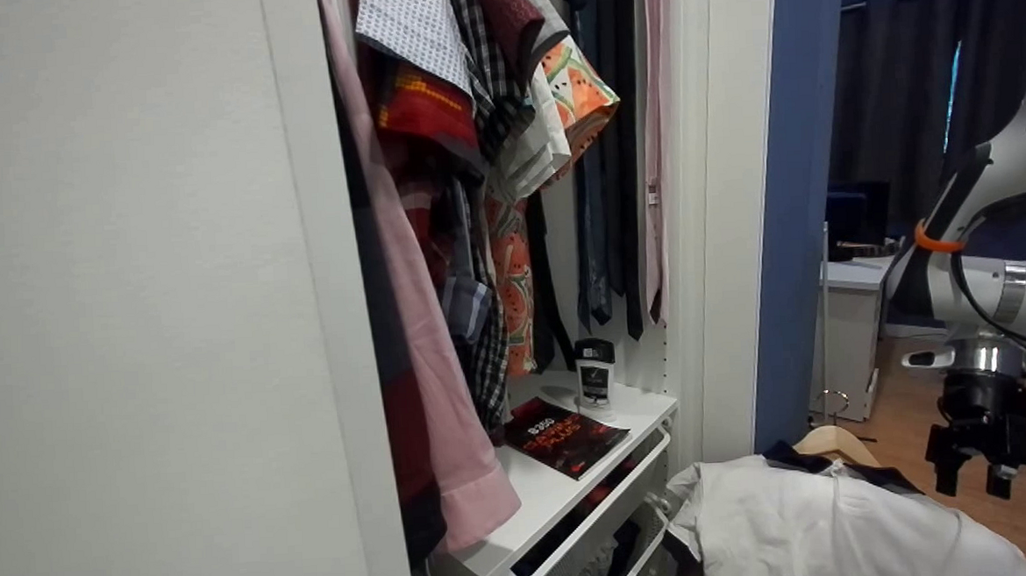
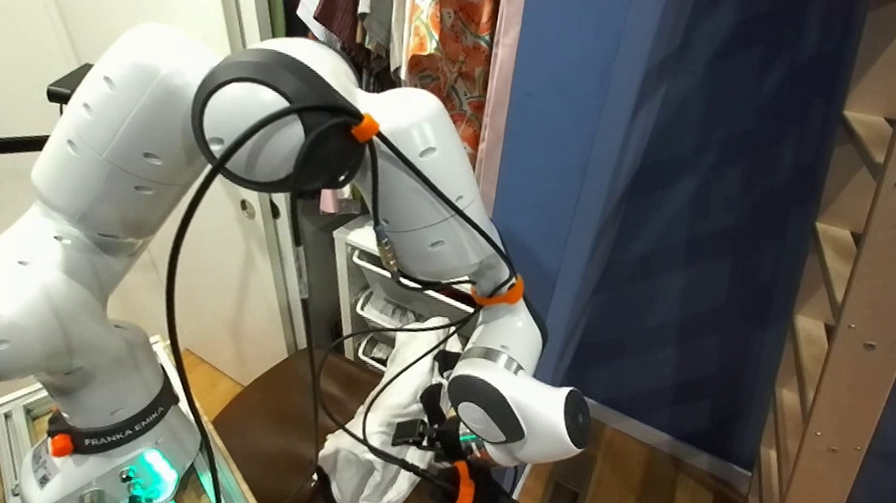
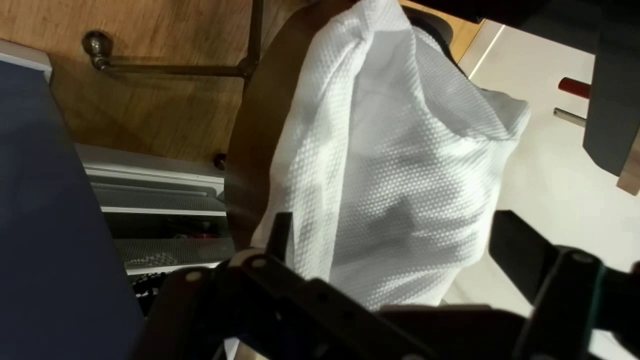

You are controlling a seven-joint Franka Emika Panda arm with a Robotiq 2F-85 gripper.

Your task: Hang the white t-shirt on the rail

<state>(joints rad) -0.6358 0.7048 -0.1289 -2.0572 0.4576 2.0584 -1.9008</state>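
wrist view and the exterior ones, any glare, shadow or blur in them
Wrist view: bright patches on the white t-shirt, a darker shadow near its middle, nearest parts of the gripper soft; in an exterior view, glare from the green light on the robot's base, shadows across the blue wall; in an exterior view, dark curtains broken by a bright slit.

The gripper (image 1: 973, 481) (jaws wide apart) points downward.

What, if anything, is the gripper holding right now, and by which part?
Nothing: the gripper stands open and empty. Neither the white t-shirt nor the wooden hanger at its collar is gripped.
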